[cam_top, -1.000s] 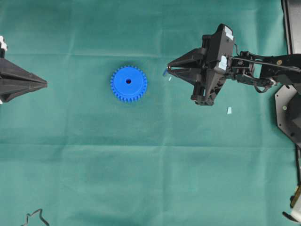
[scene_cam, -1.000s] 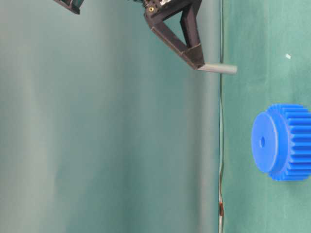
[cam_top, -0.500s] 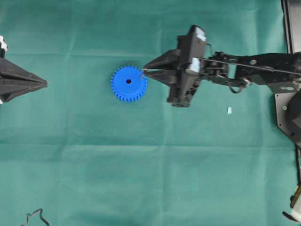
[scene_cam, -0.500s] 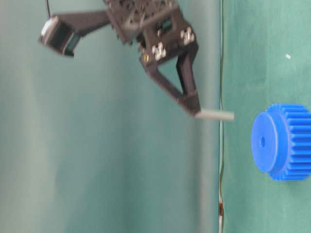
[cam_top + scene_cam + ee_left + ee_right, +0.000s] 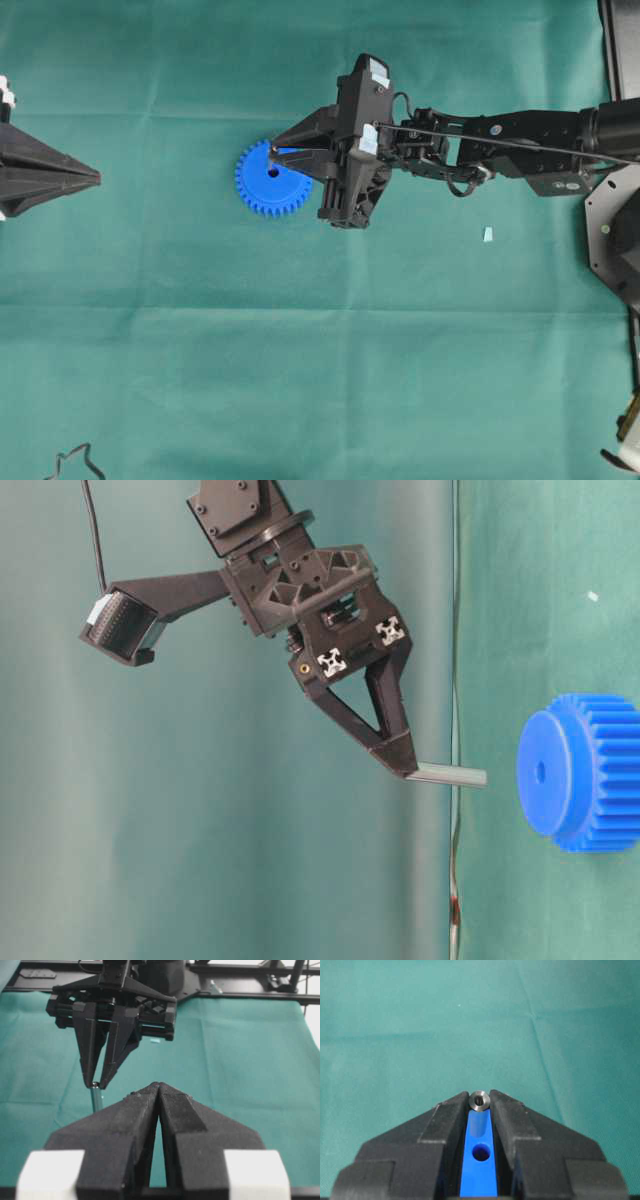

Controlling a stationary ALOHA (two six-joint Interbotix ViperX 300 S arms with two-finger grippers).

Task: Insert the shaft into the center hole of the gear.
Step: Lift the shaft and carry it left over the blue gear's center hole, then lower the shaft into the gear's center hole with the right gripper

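The blue gear [image 5: 256, 186] lies flat on the green cloth, its center hole [image 5: 273, 172] showing dark. My right gripper [image 5: 273, 155] hovers over the gear's top edge, shut on the shaft [image 5: 447, 774]. From table level the silver pin points at the gear [image 5: 585, 772], with a gap between them, nearly level with the hole [image 5: 541, 772]. In the right wrist view the shaft's end [image 5: 479, 1100] sits between the fingertips, with the hole [image 5: 481, 1152] just below it. My left gripper [image 5: 95, 178] rests far left, shut and holding nothing [image 5: 158, 1085].
A small pale chip [image 5: 487, 234] lies on the cloth right of the gear. A thin black wire shape [image 5: 75, 462] sits at the bottom left corner. Black arm bases and frame [image 5: 615, 230] line the right edge.
My right gripper has carried the shaft leftward from well right of the gear to over its upper part, near the hole's line. The left gripper has stayed still.
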